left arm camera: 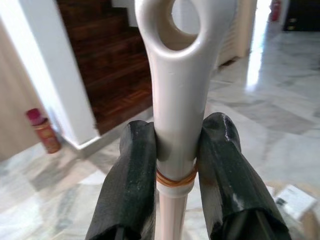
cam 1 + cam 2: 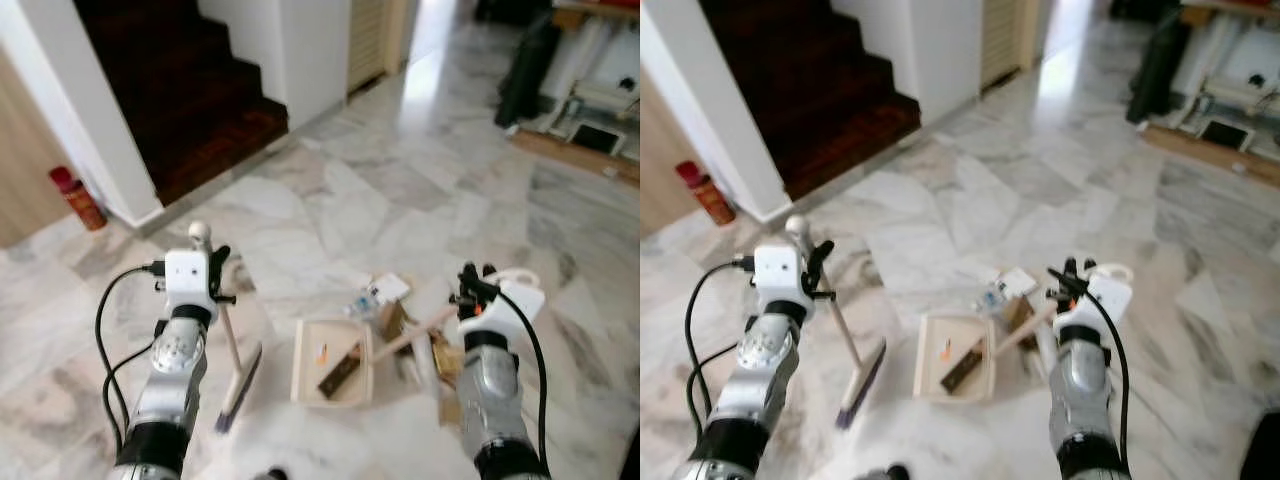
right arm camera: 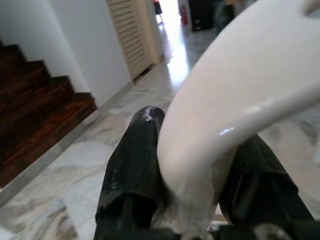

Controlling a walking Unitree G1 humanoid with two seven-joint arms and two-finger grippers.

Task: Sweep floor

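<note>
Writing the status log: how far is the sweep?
Done: some litter already lies in the dustpan. In hand: left pincer is shut on the broom handle, right pincer on the dustpan handle. Left: scraps on the floor beside the pan.

no legible text, small card labels perhaps too blurred

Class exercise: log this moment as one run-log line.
left end effector: shut on broom handle | right end effector: shut on dustpan handle | dustpan: on floor, holds litter
</note>
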